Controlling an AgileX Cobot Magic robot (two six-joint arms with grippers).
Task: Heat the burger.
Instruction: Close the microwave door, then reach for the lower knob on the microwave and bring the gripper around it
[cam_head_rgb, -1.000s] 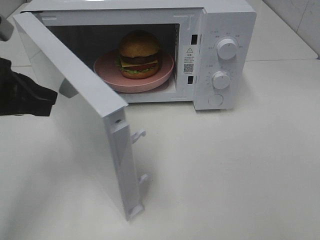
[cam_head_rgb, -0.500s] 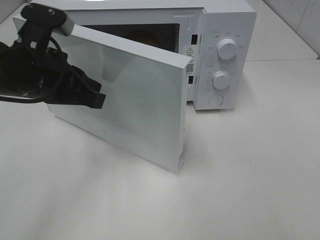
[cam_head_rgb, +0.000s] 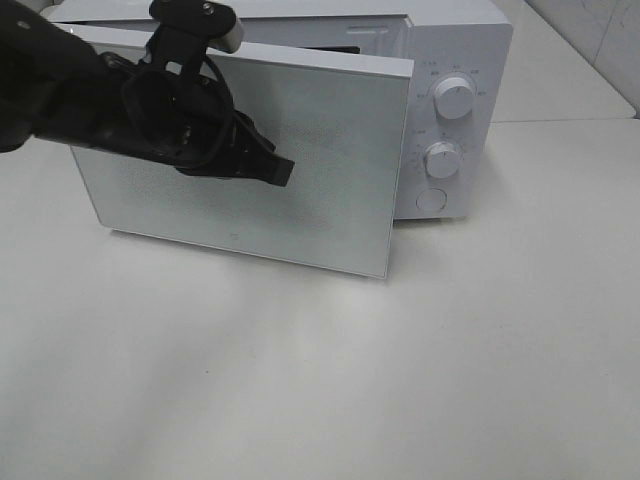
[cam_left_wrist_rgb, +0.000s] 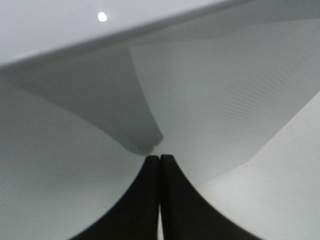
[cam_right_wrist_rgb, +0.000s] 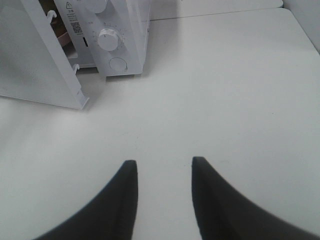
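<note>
Burger isn't in view. It's presumably in the microwave cavity, behind the door. The right wrist view shows only a pink sliver in the gap, probably the plate.

Door is ajar: its free edge sits just off the microwave's control panel and the latch hooks aren't seated yet.

Risks as I see them:
- The push lands about mid-panel, not at the latch edge. That gives less leverage, so the door may stop short of clicking and there's no heating.
- The panel is smooth, so the tips could skate sideways off the contact spot.
- Push too hard and the whole microwave slides back on the table instead of latching.
- The knobs haven't been dealt with.

Left gripper: fingers pressed together, holding nothing, tips against the door's outer face.

Right gripper: fingers apart, empty, hanging over bare table well out in front of the microwave and touching nothing.
</note>
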